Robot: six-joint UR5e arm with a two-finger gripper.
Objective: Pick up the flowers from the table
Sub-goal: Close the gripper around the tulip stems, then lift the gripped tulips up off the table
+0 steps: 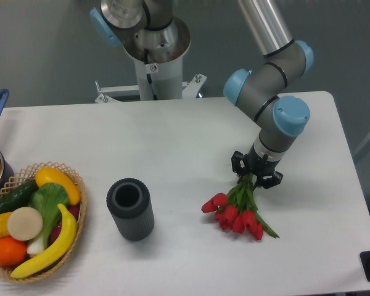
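Red tulips held at the stems by the black claw, buds on the white table.

The single bunch of red tulips with green stems [237, 211] lay with its long axis from 12 to 6 o'clock, stems pinched in the black two-finger claw [256, 177] at 12, on the white rounded tabletop [172, 148]. One dark ribbed cylinder [130, 209] stood at 9 o'clock, one wicker fruit basket [31, 222] beyond.

bare table [172, 142] left of flowers [237, 213], dark cylinder [130, 208] well apart, basket [68, 259] at far edge
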